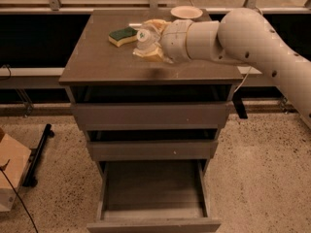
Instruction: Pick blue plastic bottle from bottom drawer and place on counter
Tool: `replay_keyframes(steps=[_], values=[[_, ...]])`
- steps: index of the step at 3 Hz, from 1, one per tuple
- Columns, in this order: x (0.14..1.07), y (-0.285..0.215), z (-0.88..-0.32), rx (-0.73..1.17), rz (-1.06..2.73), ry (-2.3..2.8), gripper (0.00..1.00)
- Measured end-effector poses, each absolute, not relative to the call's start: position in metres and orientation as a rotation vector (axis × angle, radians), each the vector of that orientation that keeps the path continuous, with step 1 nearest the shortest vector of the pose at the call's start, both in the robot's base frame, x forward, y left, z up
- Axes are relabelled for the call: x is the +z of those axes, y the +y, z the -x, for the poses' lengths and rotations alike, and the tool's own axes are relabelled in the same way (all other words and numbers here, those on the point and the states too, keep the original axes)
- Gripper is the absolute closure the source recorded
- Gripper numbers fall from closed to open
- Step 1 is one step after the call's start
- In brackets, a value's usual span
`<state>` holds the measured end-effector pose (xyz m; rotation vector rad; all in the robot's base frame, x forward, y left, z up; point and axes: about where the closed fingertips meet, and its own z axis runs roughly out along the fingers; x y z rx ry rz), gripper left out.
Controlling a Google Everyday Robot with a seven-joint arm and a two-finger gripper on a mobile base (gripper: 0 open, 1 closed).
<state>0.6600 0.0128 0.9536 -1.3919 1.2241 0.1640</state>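
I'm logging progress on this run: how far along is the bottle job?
Done: the bottom drawer stands open with nothing visible on its floor, and the blue plastic bottle is out of it. In hand: the gripper holds the bottle over the counter, beside a sponge. Left: set it down and let go.

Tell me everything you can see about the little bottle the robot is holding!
The blue plastic bottle is small, stubby and pale, and its plastic looks see-through, with a whitish round end showing. It sits tipped sideways between the yellowish fingers of the gripper, which is shut on it over the counter, just right of the green sponge. It seems to hang above the counter without touching it, with a dark shadow underneath.
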Motion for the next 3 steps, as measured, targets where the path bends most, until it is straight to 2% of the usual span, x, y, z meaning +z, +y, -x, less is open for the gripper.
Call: replay_keyframes(steps=[1, 2, 3], values=[[0.93, 0.007, -0.707, 0.13, 1.389, 1.279, 1.0], [0.912, 0.003, -0.74, 0.114, 1.392, 1.324, 0.85], [0.894, 0.002, -0.767, 0.132, 1.384, 1.367, 0.62]])
